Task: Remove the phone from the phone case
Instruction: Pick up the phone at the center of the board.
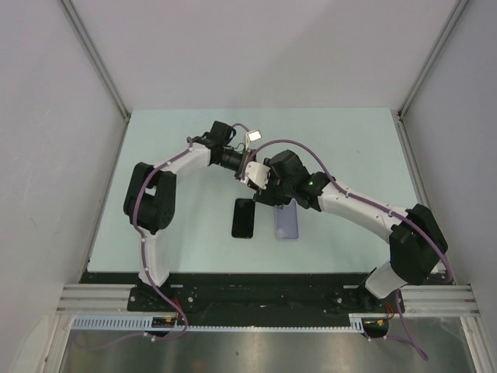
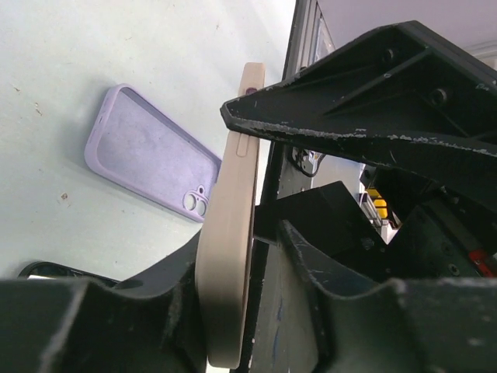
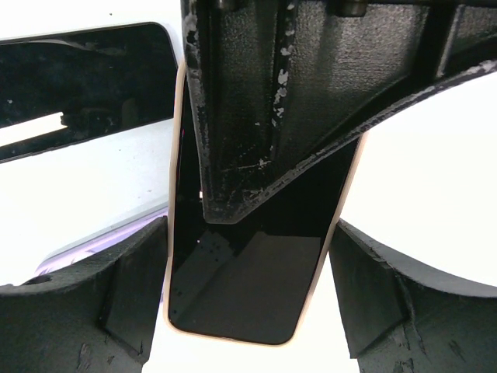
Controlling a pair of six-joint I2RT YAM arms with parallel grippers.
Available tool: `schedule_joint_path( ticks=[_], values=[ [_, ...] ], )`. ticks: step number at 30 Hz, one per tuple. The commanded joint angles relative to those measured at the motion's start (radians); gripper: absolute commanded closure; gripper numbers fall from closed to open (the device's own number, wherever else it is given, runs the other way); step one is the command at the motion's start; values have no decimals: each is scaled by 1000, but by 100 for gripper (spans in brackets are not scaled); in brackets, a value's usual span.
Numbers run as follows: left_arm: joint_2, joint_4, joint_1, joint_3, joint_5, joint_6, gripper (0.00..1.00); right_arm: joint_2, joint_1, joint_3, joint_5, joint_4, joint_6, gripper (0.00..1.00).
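Note:
The phone [image 3: 245, 287], black screen showing, sits in a beige phone case [image 2: 229, 256] and is held edge-up above the table between both arms [image 1: 255, 177]. My right gripper [image 3: 248, 233] is shut across its width, one finger on each long edge of the case. My left gripper [image 2: 241, 241] straddles its thickness: one finger lies against the case's back, and the other finger [image 3: 256, 116] stands over the screen with a narrow gap showing. The right gripper's finger [image 2: 349, 109] shows against the case's button edge.
On the table below lie an empty lilac phone case [image 1: 286, 223] [image 2: 147, 151] and a bare black phone [image 1: 243, 219] [image 3: 85, 85], side by side. Grey walls close in the pale green table [image 1: 349, 140] on three sides.

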Motion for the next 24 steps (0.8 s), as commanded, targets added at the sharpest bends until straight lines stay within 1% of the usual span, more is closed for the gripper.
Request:
schedule_joint_path(
  ticks=[1,4,6,13,16,17,19,20,22,23,24],
  values=[
    [-3,-2,-7,28,55,22,63,-6,10,10,32,86,-22,50],
    [-3,-2,-9,26,50,25,68,-6,10,10,33,86,-23,50],
    [0,0,-9,26,48,24,74,-6,10,10,38,86,-25,50],
    [6,0,-12,28,35,27,82,-10,11,9,30,77,-32,50],
    [7,0,-13,26,33,30,92,-17,14,9,33,75,-35,49],
    [7,-2,-13,23,33,31,99,-18,13,10,35,74,-38,46],
    [7,-2,-13,19,36,34,100,-24,13,9,38,69,-41,41],
    [4,-2,-13,17,36,37,100,-35,13,10,39,66,-46,34],
    [0,-2,-13,15,31,39,100,-47,14,10,41,55,-60,26],
    [0,-2,-12,17,30,40,100,-67,13,10,38,52,-61,20],
    [-6,-2,-10,19,25,42,100,-78,11,10,32,43,-63,17]
  ],
)
